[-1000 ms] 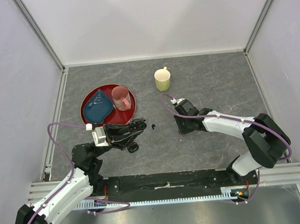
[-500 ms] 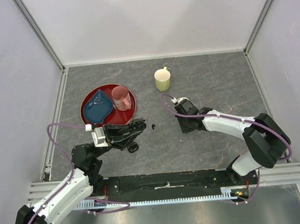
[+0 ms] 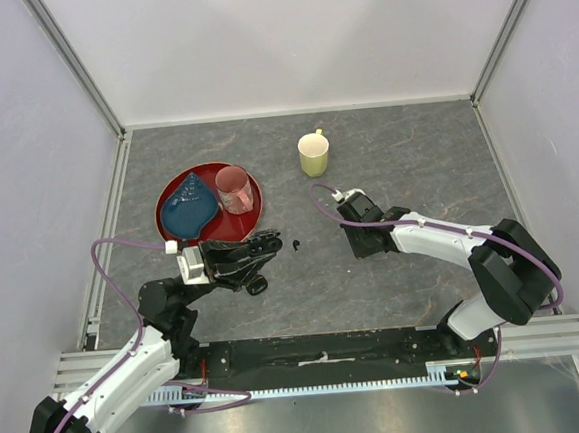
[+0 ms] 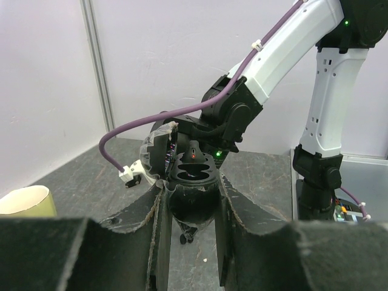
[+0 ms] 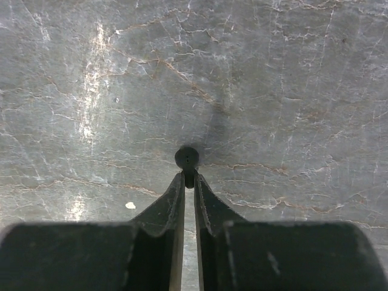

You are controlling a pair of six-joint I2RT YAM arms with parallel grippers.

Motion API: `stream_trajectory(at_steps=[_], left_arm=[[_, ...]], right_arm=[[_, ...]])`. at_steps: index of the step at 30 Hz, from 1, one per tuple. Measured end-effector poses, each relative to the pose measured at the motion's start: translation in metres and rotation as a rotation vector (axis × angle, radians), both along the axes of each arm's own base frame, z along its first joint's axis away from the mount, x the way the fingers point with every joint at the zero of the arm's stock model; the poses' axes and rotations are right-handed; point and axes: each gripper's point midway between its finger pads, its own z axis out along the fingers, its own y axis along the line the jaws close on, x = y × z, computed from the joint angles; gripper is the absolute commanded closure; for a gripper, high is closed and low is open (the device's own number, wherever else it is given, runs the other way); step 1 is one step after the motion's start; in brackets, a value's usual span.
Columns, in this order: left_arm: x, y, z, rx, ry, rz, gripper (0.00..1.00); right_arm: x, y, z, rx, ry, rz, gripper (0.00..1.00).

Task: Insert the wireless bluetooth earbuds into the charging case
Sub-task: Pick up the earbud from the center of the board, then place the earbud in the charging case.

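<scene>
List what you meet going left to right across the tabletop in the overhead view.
Blue dish → pink cup → charging case in the left fingers → loose earbud → yellow mug → right fingers pinching another earbud.

surface [image 3: 405,157]: grey, pale marbled veins | mug [image 3: 314,155]: pale yellow | plate [image 3: 248,220]: red | dish [image 3: 188,206]: blue | cup [image 3: 233,189]: pink | earbud [image 5: 187,157]: black | charging case [image 4: 193,182]: glossy black | cable [image 4: 102,147]: purple
</scene>
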Motion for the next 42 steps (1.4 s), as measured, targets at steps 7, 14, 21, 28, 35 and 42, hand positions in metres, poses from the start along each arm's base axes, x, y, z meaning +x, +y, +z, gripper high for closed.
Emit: stream_trajectory(at_steps=[7,14,21,28,35,42], left_arm=[[0.0,0.0,0.0,-0.001,0.001,0.002,0.98],[0.009,0.002,-0.009,0.004,0.006,0.049,0.98],[0.024,0.002,-0.018,0.024,-0.01,0.108,0.98],[0.035,0.002,-0.021,0.049,-0.06,0.162,0.98],[0.053,0.005,-0.024,0.079,-0.131,0.256,0.98],[0.067,0.011,-0.024,0.113,-0.212,0.352,0.98]], right_arm=[[0.001,0.002,0.002,0.006,-0.003,0.006,1.0],[0.006,0.024,0.052,0.16,-0.056,-0.01,1.0],[0.015,0.066,0.193,0.522,-0.219,-0.004,1.0],[0.001,0.094,0.302,0.808,-0.231,0.024,1.0],[-0.012,0.113,0.332,0.982,-0.076,-0.059,1.0],[-0.029,0.143,0.33,1.086,0.124,-0.169,1.0]])
